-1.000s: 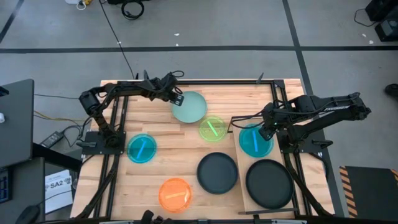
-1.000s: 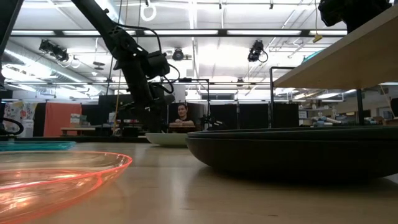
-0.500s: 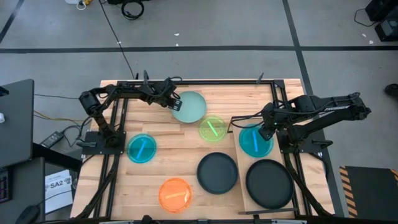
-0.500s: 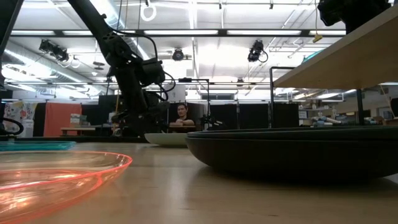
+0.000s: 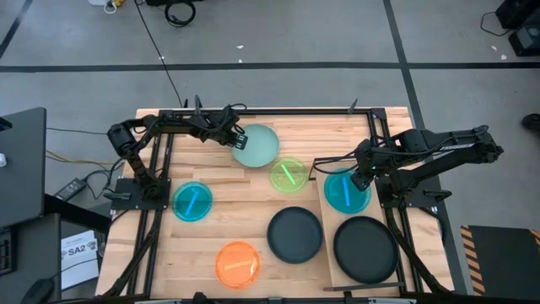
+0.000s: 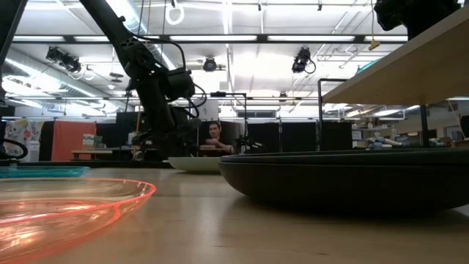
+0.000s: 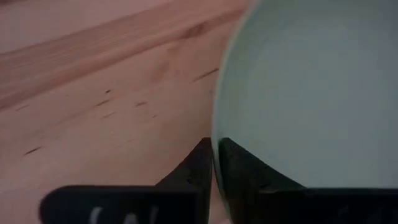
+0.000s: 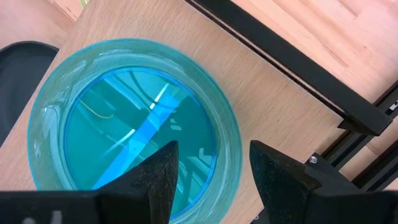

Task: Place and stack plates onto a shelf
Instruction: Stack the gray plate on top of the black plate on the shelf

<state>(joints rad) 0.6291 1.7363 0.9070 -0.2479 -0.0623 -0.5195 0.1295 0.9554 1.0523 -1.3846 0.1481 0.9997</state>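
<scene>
Pinched together on the rim of the pale mint plate (image 7: 311, 93), the left jaws look closed on it from my left wrist feed: one dark finger (image 7: 193, 167) sits outside the edge and the other inside, with only a thin sliver of rim between them. From above I see the left gripper (image 5: 237, 135) at that plate's (image 5: 257, 144) left edge, near the far side of the wooden surface (image 5: 228, 181). On the low feed the arm comes down beside the plate (image 6: 198, 163); whether the plate is lifted I can't quite make out from this angle.

On the right, the jaws are about half open, the two fingers (image 8: 155, 174) apart and hanging over a cyan plate (image 8: 134, 130). The overhead view puts the right gripper (image 5: 361, 177) above that cyan plate (image 5: 346, 191), which lies on the far end of the shelf (image 5: 331, 253). A black plate (image 5: 365, 249) occupies the shelf's near end.

Off the shelf, on the surface, I count a lime green plate (image 5: 289, 175) just beside the mint one, a second black plate (image 5: 295, 234) next to the shelf's left edge, an orange plate (image 5: 238, 263) at the near edge, and another cyan plate (image 5: 192, 202) toward the left.
</scene>
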